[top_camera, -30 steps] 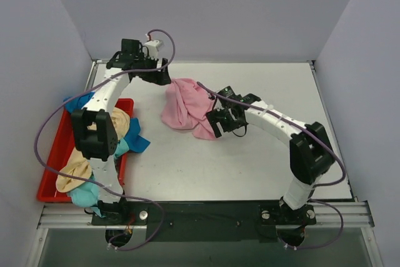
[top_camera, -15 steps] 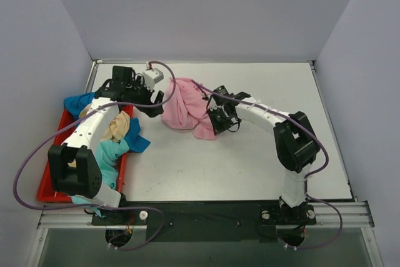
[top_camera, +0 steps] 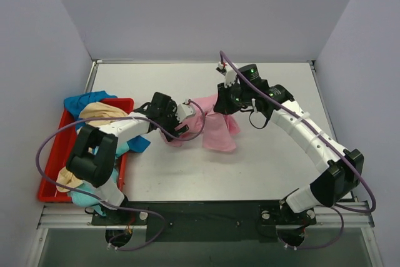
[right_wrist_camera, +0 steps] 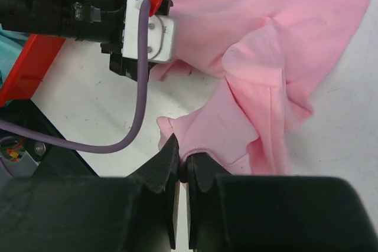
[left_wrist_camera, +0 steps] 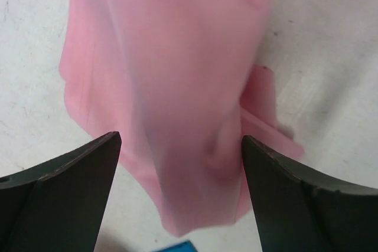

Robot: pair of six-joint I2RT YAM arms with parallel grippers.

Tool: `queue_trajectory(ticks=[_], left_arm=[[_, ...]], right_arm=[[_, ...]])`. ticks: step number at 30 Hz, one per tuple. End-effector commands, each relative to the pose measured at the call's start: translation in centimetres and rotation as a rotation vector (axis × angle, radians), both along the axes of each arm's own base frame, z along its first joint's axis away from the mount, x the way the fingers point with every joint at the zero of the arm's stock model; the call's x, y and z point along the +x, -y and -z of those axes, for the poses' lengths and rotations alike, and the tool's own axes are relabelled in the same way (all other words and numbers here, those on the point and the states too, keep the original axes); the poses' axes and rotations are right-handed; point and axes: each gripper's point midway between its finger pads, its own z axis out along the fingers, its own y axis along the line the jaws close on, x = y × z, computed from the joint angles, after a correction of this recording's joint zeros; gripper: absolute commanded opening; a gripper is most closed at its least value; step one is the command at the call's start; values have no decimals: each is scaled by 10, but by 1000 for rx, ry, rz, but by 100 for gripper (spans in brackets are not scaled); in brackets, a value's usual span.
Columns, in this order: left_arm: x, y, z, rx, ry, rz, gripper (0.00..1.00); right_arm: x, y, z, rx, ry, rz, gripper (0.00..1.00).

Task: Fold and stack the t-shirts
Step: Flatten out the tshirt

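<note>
Right tool [right_wrist_camera: 183, 166] pinches soft light pink cloth t-shirt [top_camera: 220, 134]; left tool [left_wrist_camera: 180, 140] spread over it; red plastic tray [top_camera: 51, 154] nearby left.

Pale table [top_camera: 269, 167] carrying two things
A crumpled pink t-shirt [top_camera: 219, 134] lies about its centre; a red tray [top_camera: 54, 154] sits at the 9 o'clock edge.
</note>
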Motion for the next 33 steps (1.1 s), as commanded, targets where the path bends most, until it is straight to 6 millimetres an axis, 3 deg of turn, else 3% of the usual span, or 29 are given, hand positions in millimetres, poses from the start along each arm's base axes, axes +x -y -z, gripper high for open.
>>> queue_trajectory(ticks=[1, 2, 3, 4, 5, 6, 8, 9, 10, 11, 12, 13, 14, 16, 17, 21, 25, 27, 30, 33], left_arm=[[44, 3, 4, 79, 127, -31, 94], [48, 3, 4, 86, 129, -42, 91], [48, -1, 13, 112, 107, -53, 72], [53, -1, 9, 116, 111, -60, 58], [49, -6, 15, 142, 78, -68, 29], [53, -4, 8, 140, 81, -79, 2], [52, -14, -9, 136, 74, -130, 0], [49, -14, -34, 97, 99, -132, 0], [50, -20, -50, 65, 112, -159, 0], [43, -21, -83, 7, 148, -154, 0], [41, -25, -103, -24, 170, -160, 0], [26, -28, -135, -65, 206, -148, 0], [19, -29, -158, -89, 247, -129, 0], [-14, -34, -200, -117, 260, -77, 0], [-39, -40, -200, -98, 183, -58, 0], [-97, -51, -246, -150, 159, -21, 0], [-139, -60, -281, -212, 170, -29, 0], [-158, -59, -289, -247, 164, -5, 0], [-169, -52, -285, -292, 127, 27, 0], [-150, -51, -261, -256, 93, -14, 0]], right_arm=[[0, 6, -2, 49, -56, 15, 0], [2, 10, -9, 66, -41, 25, 0], [2, 12, -12, 78, -47, 33, 0], [6, 21, -20, 93, -31, 57, 0], [8, 25, -24, 104, -26, 76, 0], [9, 34, -34, 118, -5, 101, 0], [9, 50, -54, 138, 50, 145, 0], [8, 55, -62, 146, 73, 157, 0], [1, 66, -80, 163, 127, 176, 0], [-2, 72, -91, 166, 165, 196, 0], [-12, 80, -110, 182, 226, 203, 0], [-18, 86, -120, 188, 264, 221, 0], [-34, 94, -140, 217, 323, 227, 0], [-56, 106, -166, 260, 401, 249, 0], [-63, 111, -173, 273, 425, 262, 0], [-120, 126, -218, 393, 554, 229, 0], [-154, 131, -235, 441, 543, 202, 0], [-163, 135, -236, 444, 536, 206, 0], [-157, 137, -223, 418, 507, 237, 0], [-128, 136, -192, 334, 436, 288, 0]])
